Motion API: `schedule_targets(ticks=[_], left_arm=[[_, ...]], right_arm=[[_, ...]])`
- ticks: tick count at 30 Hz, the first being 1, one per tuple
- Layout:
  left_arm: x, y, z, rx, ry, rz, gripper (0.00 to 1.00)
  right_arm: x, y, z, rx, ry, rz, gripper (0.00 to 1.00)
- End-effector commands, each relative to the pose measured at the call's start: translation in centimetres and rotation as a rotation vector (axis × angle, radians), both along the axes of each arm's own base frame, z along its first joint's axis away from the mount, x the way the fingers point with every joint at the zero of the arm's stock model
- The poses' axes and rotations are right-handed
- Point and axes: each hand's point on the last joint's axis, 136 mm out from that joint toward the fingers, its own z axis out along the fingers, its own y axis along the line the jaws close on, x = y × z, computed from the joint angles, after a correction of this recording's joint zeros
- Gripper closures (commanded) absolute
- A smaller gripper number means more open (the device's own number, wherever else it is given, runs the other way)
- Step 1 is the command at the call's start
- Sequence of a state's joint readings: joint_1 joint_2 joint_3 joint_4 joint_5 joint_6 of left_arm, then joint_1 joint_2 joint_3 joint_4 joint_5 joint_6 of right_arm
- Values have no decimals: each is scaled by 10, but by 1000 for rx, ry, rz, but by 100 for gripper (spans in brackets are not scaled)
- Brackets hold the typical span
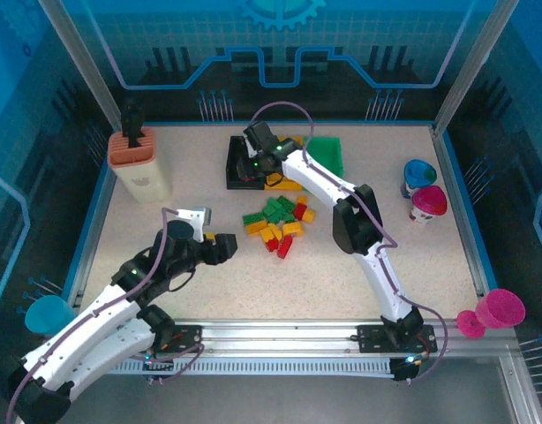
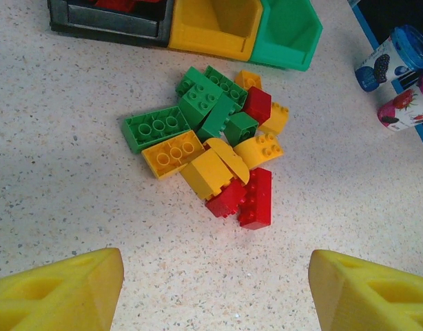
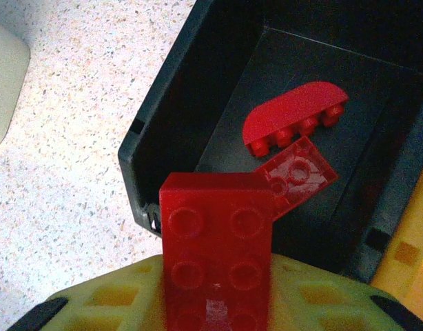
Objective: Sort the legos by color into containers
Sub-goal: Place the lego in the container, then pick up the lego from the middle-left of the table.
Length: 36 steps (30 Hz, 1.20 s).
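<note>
A red brick [image 3: 215, 227] is seen clamped between the yellow pads of the right gripper [image 3: 218, 293] in the right wrist view, held above the near rim of the black bin [image 3: 139, 158]. Two red pieces are shown lying on that bin's floor: a curved red piece [image 3: 294, 114], studs down toward the camera, and a small red brick [image 3: 301, 172] just beside it. From overhead, the right gripper [image 1: 258, 155] is placed over the black bin [image 1: 236, 172], but the bin's contents are hidden by the arm.

The left gripper [image 2: 215, 289] is shown spread wide and empty in its own wrist view, with bare table between the fingers [image 2: 60, 289]. Ahead of it, the pile of legos [image 2: 218, 158] is laid out in green, yellow and red, with the yellow bin [image 2: 215, 31] and green bin [image 2: 287, 34] set side by side behind. The overhead view places the left gripper [image 1: 225, 250] just left of the pile of legos [image 1: 280, 225].
</note>
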<state>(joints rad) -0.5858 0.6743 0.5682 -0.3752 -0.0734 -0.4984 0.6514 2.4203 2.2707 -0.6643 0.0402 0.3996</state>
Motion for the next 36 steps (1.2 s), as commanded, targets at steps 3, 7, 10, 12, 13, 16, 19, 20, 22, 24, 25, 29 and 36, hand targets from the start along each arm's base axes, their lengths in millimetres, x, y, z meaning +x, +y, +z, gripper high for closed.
schedule_targets(ticks=[3, 7, 10, 12, 13, 16, 19, 20, 22, 24, 25, 29, 36], left_arm=[[1, -5, 13, -15, -28, -17, 28], [0, -3, 19, -16, -36, -15, 27], [-1, -2, 23, -14, -41, -15, 27], [-2, -2, 25, -14, -42, -19, 27], [-2, -2, 27, -14, -44, -19, 27], [-4, 0, 32, -20, -51, -18, 27], [-5, 2, 39, -25, -67, -11, 27], [-6, 3, 42, -26, -74, -9, 27], [-7, 5, 46, -25, -83, -7, 27], [-6, 3, 46, -19, -83, -16, 27], [-5, 3, 45, -15, -79, -17, 27], [-2, -6, 36, 2, -34, -46, 27], [0, -35, 15, 87, 40, -155, 27]], right_arm=[[21, 11, 8, 58, -56, -19, 63], [34, 15, 7, 70, -96, -42, 60], [40, 18, 0, 74, -111, -56, 60], [43, 21, -5, 79, -114, -60, 60], [44, 22, -7, 77, -116, -61, 59], [47, 23, -13, 48, -143, -66, 58], [47, 27, -11, 33, -166, -64, 56], [46, 27, -6, 36, -170, -64, 56], [41, 28, 6, 46, -178, -59, 56], [36, 29, 28, 67, -203, -53, 55], [32, 28, 37, 76, -214, -50, 55], [15, 20, 93, 144, -278, -32, 51], [-25, -16, 163, 195, -374, -35, 44]])
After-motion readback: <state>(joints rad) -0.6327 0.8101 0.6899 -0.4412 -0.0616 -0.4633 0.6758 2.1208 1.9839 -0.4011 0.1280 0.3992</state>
